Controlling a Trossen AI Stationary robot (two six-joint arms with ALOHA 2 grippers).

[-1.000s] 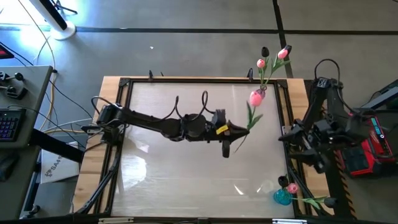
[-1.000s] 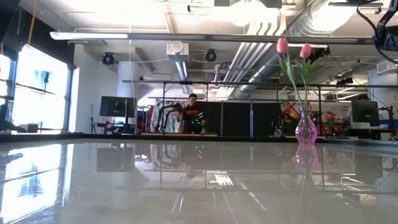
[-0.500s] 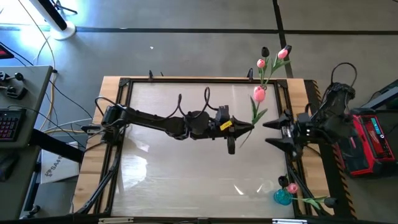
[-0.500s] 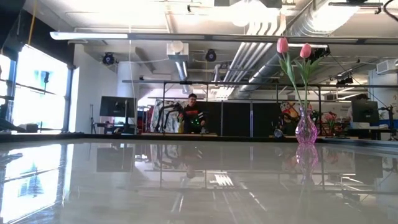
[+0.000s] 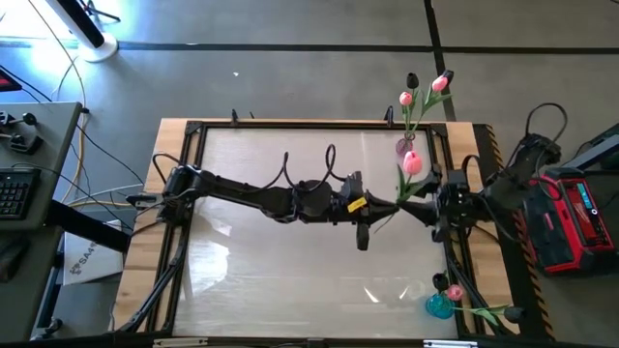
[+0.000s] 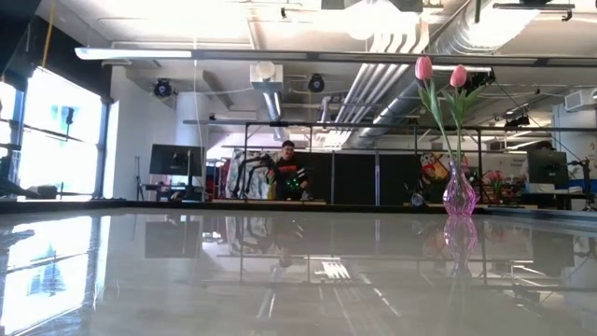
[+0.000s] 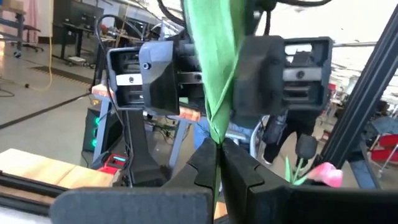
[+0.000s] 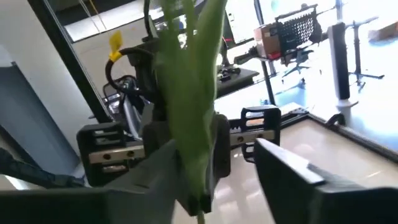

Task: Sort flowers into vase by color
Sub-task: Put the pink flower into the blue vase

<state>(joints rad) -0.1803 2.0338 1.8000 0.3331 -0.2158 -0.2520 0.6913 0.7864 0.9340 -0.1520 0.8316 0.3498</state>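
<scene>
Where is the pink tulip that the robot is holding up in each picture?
High view: the held tulip is right of centre, between the left tool and the right tool.
Low view: not in it.
Left wrist view: only its green leaf shows, upper middle.
Right wrist view: only its leaf shows, centre.
Shared landmark: that green leaf.

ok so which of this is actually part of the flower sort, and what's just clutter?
Job:
- left tool, shut on a pink tulip
- right tool, open, close to that stem
- pink vase holding tulips
- blue vase

Clutter:
- keyboard, off the table
- red unit beside the right arm
- person in the room behind
</scene>
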